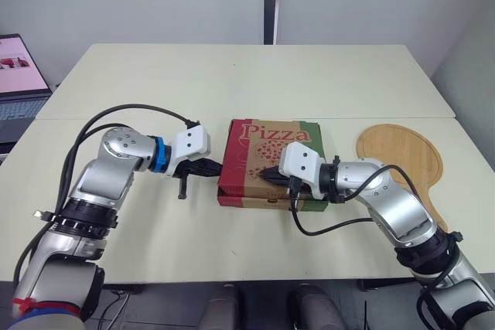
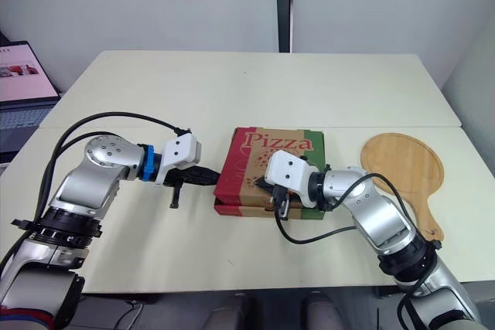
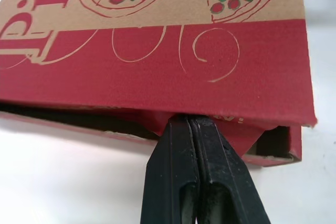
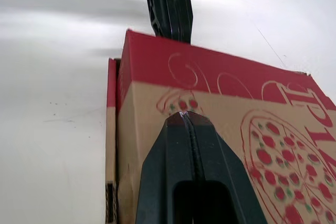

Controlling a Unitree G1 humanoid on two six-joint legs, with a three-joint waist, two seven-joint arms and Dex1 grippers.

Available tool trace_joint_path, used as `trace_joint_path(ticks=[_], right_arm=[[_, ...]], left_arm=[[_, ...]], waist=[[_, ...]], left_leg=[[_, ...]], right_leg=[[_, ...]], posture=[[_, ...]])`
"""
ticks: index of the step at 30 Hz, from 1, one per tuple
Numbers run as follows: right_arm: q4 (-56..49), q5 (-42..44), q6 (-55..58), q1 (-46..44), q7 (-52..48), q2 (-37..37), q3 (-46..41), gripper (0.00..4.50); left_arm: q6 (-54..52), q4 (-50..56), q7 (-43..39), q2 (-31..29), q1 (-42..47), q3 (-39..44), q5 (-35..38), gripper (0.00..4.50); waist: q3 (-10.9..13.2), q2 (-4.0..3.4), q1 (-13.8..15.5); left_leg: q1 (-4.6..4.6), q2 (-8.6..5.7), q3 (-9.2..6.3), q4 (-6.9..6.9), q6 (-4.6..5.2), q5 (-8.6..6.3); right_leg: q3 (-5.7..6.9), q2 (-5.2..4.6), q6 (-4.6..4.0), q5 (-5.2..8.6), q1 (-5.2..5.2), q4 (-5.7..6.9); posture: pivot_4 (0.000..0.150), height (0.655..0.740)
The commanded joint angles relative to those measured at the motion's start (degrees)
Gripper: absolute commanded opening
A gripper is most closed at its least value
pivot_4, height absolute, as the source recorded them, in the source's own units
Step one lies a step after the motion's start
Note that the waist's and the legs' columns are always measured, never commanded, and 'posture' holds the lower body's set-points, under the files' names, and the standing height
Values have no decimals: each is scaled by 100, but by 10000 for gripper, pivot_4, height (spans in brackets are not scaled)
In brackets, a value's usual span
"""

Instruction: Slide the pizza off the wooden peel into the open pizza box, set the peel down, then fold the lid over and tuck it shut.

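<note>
The pizza box, printed red and green, lies with its lid folded down on the table. My left gripper is shut, and its tip touches the red side flap under the lid's left edge, where a dark gap stays between lid and base. My right gripper is shut too and rests its tip on top of the lid near the front left corner. The wooden peel lies flat to the right of the box, bare. The pizza is hidden inside the box.
The cream table stretches far behind the box. A laptop stands open at the far left edge. My right arm's cable loops in front of the box.
</note>
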State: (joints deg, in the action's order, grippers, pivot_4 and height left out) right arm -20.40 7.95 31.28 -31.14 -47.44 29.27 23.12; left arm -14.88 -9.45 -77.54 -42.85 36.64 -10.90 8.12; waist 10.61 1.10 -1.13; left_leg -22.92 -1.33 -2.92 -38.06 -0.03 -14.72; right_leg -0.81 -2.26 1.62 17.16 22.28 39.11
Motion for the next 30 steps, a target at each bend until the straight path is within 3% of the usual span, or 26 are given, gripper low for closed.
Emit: trace_joint_path(ticks=[1, 18, 25, 30], right_arm=[[-164, 44, -11, -32, -42, -13, -109, 327], [-117, 4, -51, 26, -159, -38, -37, 327], [-48, -57, -68, 22, -141, -35, -7, 327], [162, -156, -138, 103, -92, -66, 86, 327]], left_arm=[[-190, 338, 98, 65, 1, 127, 210, 0], [-1133, 1169, 870, 340, -398, 513, 837, 0], [-748, 1117, 749, 66, -823, 237, 504, 0], [-813, 1051, 640, -207, -870, 578, 769, 0]], waist=[[0, 0, 0], [0, 0, 11], [0, 0, 9], [0, 0, -1]], left_leg=[[0, 0, 0, 0, 0, 0], [0, 1, -2, 1, 0, 0], [1, 1, -2, 2, 0, 0], [2, 1, -2, 2, 0, 0]], right_leg=[[0, 0, 0, 0, 0, 0], [-1, -1, 0, 0, 0, -1], [-3, -1, 0, 0, 1, -2], [-2, -3, 0, 0, 0, -2]], posture=[[1500, 7400], [1500, 7400], [1500, 7400], [1500, 7400]])
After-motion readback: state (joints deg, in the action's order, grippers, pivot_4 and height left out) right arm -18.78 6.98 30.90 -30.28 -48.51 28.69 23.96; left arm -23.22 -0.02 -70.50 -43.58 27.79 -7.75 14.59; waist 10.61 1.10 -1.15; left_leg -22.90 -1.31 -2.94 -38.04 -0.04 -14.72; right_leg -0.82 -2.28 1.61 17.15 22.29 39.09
